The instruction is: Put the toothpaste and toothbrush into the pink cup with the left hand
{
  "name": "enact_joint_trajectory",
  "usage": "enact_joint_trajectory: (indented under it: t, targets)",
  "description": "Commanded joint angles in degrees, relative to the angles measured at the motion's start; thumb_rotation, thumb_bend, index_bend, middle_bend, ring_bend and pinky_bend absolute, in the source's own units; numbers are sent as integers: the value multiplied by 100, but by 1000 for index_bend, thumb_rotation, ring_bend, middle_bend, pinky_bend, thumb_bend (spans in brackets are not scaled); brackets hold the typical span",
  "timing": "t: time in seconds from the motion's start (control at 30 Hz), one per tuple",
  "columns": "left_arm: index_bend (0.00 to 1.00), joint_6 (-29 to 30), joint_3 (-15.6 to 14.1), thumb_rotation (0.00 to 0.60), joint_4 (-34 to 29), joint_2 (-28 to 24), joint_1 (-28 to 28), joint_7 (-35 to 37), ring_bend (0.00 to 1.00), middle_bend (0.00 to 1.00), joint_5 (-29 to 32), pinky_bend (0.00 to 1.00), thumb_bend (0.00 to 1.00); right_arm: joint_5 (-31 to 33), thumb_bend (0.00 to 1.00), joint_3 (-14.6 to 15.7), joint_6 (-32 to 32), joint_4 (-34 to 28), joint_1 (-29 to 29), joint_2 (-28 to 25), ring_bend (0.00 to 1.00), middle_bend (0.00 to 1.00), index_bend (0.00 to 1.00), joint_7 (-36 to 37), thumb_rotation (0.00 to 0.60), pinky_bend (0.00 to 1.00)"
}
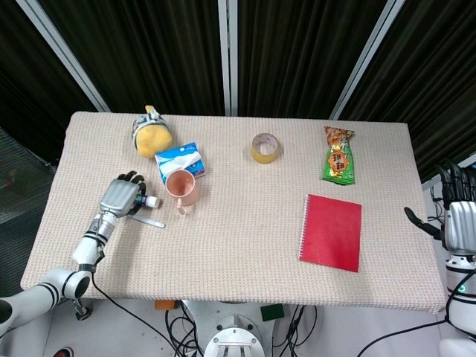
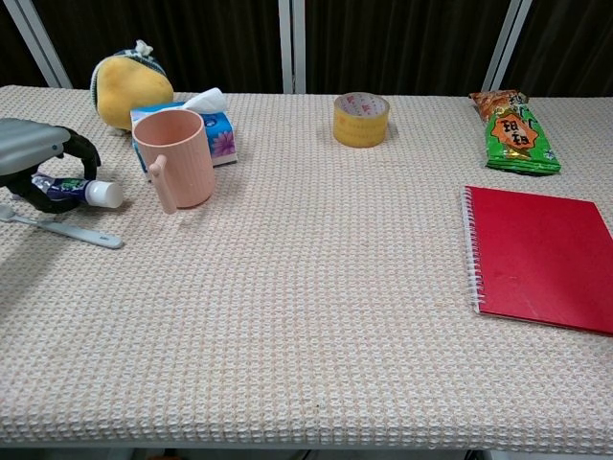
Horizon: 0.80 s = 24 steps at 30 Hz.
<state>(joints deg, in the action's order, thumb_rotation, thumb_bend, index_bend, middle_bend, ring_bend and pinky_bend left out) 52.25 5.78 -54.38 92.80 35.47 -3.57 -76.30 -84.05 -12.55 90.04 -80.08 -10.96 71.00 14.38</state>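
The pink cup (image 1: 181, 189) (image 2: 175, 158) stands upright at the left of the table, its handle toward me. Just left of it lies the toothpaste (image 1: 149, 201) (image 2: 81, 192), white cap pointing at the cup. My left hand (image 1: 123, 198) (image 2: 40, 161) lies over the tube's rear part, fingers curled down around it, and the tube rests on the cloth. The white toothbrush (image 1: 151, 221) (image 2: 69, 229) lies flat in front of the tube, untouched. My right hand (image 1: 456, 217) hangs off the table's right edge, fingers apart, holding nothing.
A tissue pack (image 1: 181, 160) and a yellow plush toy (image 1: 152, 134) sit right behind the cup. A tape roll (image 1: 266, 147), a green snack bag (image 1: 338, 156) and a red notebook (image 1: 331, 231) lie further right.
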Motion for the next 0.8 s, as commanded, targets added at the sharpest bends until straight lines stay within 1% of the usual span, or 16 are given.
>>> enact_joint_trajectory:
  t: [0.03,0.2,0.37,0.47,0.6,0.8]
  targets:
    - [568,79,-5,600,23,1,-12,69,145,260,-54,261,321,-2,433,16,-29,19,-12,16,0,0,0,-3,600,0]
    - [617,345,39,600,-67,-77,-84,366,172,295,-139,279,325,3,433,31,-45,67,-11,53,0,0,0,8,600,0]
    - [655,710,196,600,-212,-233,-217,980,204,348,-148,306,326,4,433,24,-33,86,-7,54,0,0,0,30,600,0]
    - [659,828,294,600,-183,-298,-285,1496,226,379,-122,328,325,9,433,19,-24,87,-2,54,0,0,0,40,600,0]
    - [660,885,411,600,-98,-392,-379,2146,233,397,-37,330,326,14,433,20,-14,87,8,63,0,0,0,51,600,0]
    - [659,1004,527,600,-374,-722,-441,2634,234,400,-55,329,326,42,433,18,-26,105,16,85,0,0,0,51,600,0]
